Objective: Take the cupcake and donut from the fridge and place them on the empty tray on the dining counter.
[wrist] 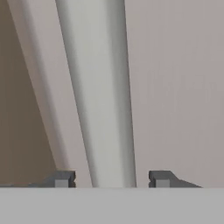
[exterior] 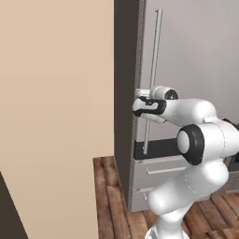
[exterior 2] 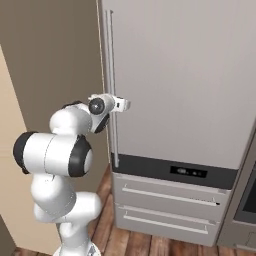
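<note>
My end effector [wrist: 111, 178] sits at the long thin vertical steel handle [wrist: 98, 92] of the tall grey steel-look fridge [exterior 2: 190, 75], whose door is shut. In the hand view the handle runs from twelve o'clock down to six o'clock between my two dark fingertips [wrist: 63, 178], one at about seven o'clock and the other at about five o'clock; a gap shows on each side of the bar, a little wider on the seven o'clock side, so my jaws stand partly open around the handle and I cannot tell that they press on it. In the right base view my end effector [exterior 2: 120, 104] meets the handle a little below its middle. In the left base view my end effector [exterior: 141, 95] lies at the door's left edge, with the handle [exterior: 154, 70] rising toward twelve o'clock. Two pale grey drawers [exterior 2: 167, 197] lie below the door, toward six o'clock, above the brown wooden plank floor [exterior: 112, 205].
</note>
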You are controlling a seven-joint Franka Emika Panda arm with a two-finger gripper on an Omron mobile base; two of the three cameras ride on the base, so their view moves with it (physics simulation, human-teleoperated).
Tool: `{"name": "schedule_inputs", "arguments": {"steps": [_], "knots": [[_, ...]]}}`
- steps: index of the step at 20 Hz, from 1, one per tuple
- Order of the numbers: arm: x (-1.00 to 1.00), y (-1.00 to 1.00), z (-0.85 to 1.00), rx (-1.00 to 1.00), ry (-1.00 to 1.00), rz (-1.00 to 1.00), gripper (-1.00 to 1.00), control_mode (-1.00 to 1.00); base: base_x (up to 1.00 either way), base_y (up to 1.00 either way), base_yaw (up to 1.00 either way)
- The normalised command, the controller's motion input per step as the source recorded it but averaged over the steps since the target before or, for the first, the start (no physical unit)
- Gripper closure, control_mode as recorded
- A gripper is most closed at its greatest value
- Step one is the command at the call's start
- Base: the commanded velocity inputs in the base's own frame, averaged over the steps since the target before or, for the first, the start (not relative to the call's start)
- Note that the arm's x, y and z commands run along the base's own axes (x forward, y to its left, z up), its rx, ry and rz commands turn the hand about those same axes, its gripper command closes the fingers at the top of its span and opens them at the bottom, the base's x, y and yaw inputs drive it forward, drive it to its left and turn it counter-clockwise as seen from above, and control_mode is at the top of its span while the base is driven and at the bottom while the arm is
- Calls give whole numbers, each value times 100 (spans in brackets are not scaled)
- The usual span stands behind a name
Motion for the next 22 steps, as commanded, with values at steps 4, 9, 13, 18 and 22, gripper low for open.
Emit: {"name": "schedule_inputs", "arguments": {"steps": [4, 9, 13, 18, 22], "knots": [[-30, 0, 0, 0, 15, 2, 100, -100, 0, 0, 0], [-100, -25, 0, 0, 13, 0, 100, -100, 0, 0, 0], [-92, -29, 0, 0, 9, 0, 100, -100, 0, 0, 0], [-98, -39, 0, 0, 11, 0, 100, -100, 0, 0, 0], [-100, -57, -1, 0, 6, 0, 100, -100, 0, 0, 0]]}}
